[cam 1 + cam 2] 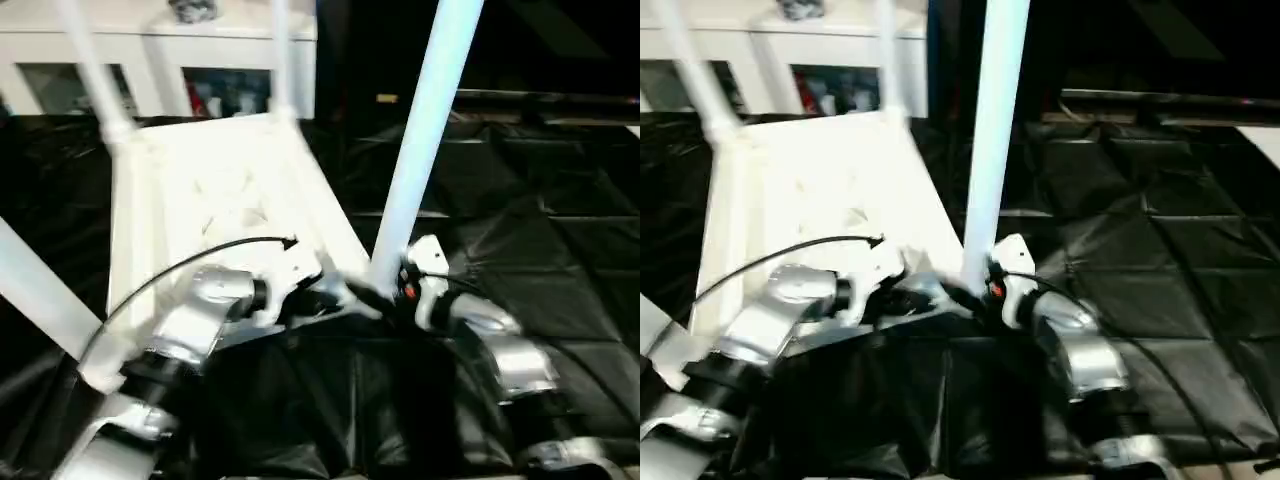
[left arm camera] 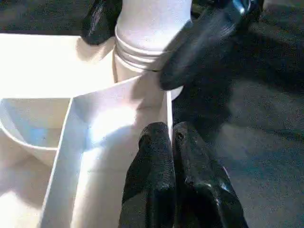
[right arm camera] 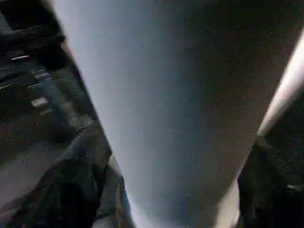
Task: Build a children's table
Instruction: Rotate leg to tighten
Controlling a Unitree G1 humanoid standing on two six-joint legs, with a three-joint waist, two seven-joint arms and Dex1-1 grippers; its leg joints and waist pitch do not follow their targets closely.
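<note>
Tabletop [image 1: 215,190] is seen lying underside up on the black sheeting [image 1: 540,250], in front of a white cabinet [image 1: 150,50].

Four legs are seen standing from the corners: two at the far corners, one at the near left, and the near-right leg [image 1: 425,130] upright in its socket [image 2: 142,57].

Right gripper [image 1: 385,290] is placed around this leg's base, fingers set apart on either side; firm grip cannot be told.

Left gripper [image 2: 173,156] is closed, pinching the tabletop's rim.

Judged nearly done: final seating and turning upright are left.

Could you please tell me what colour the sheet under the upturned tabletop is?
Black; the sheet shows best in the right eye view.
</note>
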